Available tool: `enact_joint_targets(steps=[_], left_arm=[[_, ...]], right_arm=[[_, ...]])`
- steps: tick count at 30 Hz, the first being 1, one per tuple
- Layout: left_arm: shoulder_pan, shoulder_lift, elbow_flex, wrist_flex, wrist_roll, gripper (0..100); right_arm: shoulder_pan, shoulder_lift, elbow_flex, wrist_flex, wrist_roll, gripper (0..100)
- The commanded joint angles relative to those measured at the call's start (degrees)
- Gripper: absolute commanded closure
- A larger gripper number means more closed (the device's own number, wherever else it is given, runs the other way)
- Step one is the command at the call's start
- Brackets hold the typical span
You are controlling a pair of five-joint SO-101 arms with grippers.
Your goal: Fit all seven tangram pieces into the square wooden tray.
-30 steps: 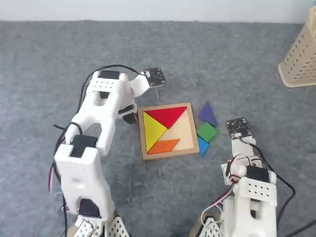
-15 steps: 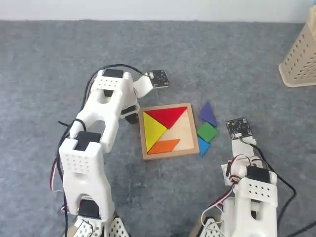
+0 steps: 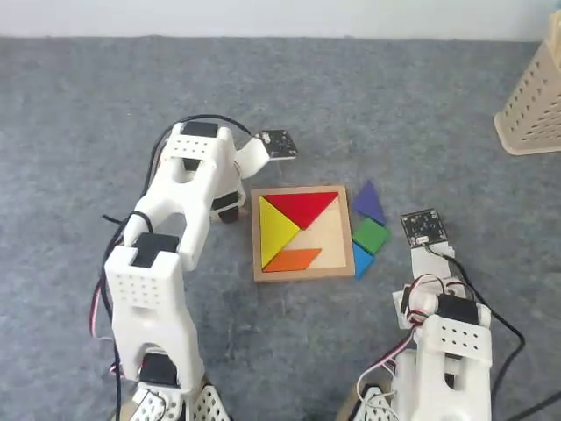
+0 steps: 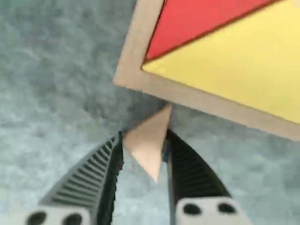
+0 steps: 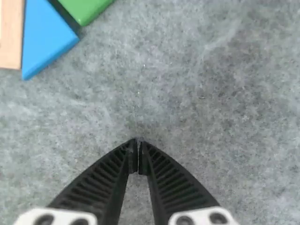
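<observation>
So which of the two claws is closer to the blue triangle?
Right. The right gripper is shut just short of the blue triangle; the left gripper holds a pale triangle beyond the wooden tray's opposite side.

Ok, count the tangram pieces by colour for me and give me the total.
red piece: 1
yellow piece: 1
orange piece: 1
purple piece: 1
green piece: 1
blue piece: 1
tan piece, in the left gripper: 1
Total: 7

One square wooden tray (image 3: 302, 275) holds three pieces: one red triangle (image 3: 302, 207), one yellow triangle (image 3: 276, 230) and one orange parallelogram (image 3: 292, 259). Three lie just beside the tray: one purple triangle (image 3: 369, 203), one green square (image 3: 370, 235) and one blue triangle (image 3: 359, 260). One pale wooden triangle (image 4: 149, 143) is near the tray's corner.
</observation>
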Motion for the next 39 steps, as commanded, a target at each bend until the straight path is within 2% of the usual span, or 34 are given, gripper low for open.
enact_joint_targets(steps=[1, 6, 13, 17, 23, 26, 30, 35, 39], left_arm=[[-0.44, -8.53, -0.75, 6.15, 1.58, 95], [-0.53, -12.75, -0.75, 11.25, 6.51, 95], [0.44, -15.12, -0.31, 12.57, 11.34, 98], [6.51, -20.13, 3.38, 11.87, 11.60, 98], [21.19, -26.64, 14.02, 1.76, 13.89, 97], [25.58, -26.64, 17.19, -3.78, 14.95, 97], [27.52, -25.41, 17.98, -7.30, 15.12, 97], [26.81, -21.36, 17.89, -12.48, 15.12, 97], [26.55, -19.52, 17.80, -13.10, 14.95, 97]], right_arm=[[0.31, -1.54, 0.09, -1.19, 1.32, 99.1], [0.31, -1.54, 0.09, -1.19, 1.32, 99.1], [0.31, -1.89, 0.53, -1.19, 1.32, 99.1], [0.31, -1.89, 0.53, -1.19, 1.32, 99.1], [0.31, -1.89, 0.53, -1.19, 1.32, 99.1], [0.31, -1.89, 0.53, -1.19, 1.41, 99.1], [0.31, -1.89, 0.53, -1.19, 1.41, 99.1], [0.31, -1.89, 0.53, -1.19, 1.41, 99.1], [0.31, -1.89, 0.62, -1.19, 1.41, 99.1]])
